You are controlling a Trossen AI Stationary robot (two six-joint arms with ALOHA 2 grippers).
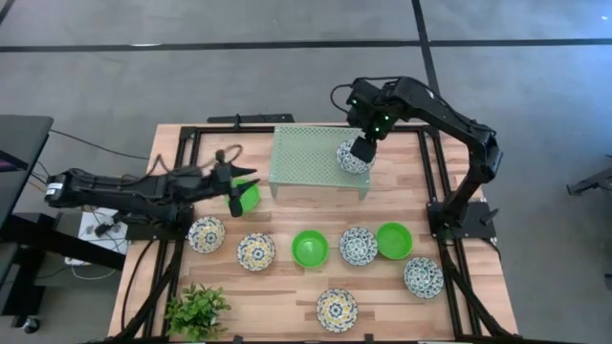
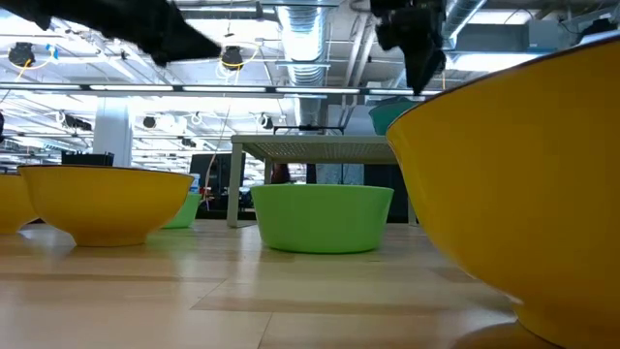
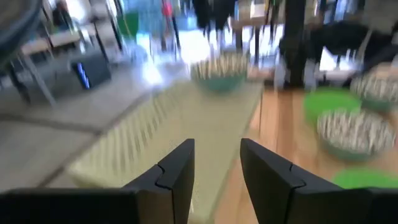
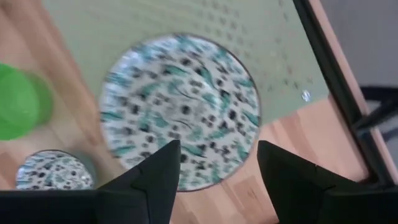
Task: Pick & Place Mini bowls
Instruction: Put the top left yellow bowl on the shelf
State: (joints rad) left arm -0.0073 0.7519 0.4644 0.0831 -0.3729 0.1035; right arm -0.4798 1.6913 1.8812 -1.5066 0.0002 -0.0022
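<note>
Nearest the front edge of the surface [image 1: 287, 296] sit a small plant [image 1: 196, 311] and one yellow-and-blue bowl [image 1: 337, 310]. Behind them runs a loose row of six more: two yellow-and-blue bowls [image 1: 256, 251], two plain green bowls [image 1: 309, 247] and two blue floral bowls [image 1: 358, 246], all upright, one blue floral bowl and the green bowl to its right touching or nearly so.

Farther back on the left, the left end effector [image 1: 232, 191] hangs with its fingers apart. The left wrist view shows nothing between them. A third green bowl [image 1: 248, 198] lies just beside it, short of the rack [image 1: 306, 158]; whether they touch cannot be told.

At the back, a blue floral bowl on the rack [image 4: 180, 106] sits near the front right corner, close to the edge. The right end effector [image 4: 217, 149] is directly above it, fingers about half open and gripping nothing.

The step in hand looks like clearing the rack. With that bowl so near the corner, the right arm should move straight up or down and avoid any sideways brush that could tip the bowl off. The left arm should probably pinch its green bowl by the rim, lift it clear of the rack's edge, and set it down on the table, well away from the right arm.
</note>
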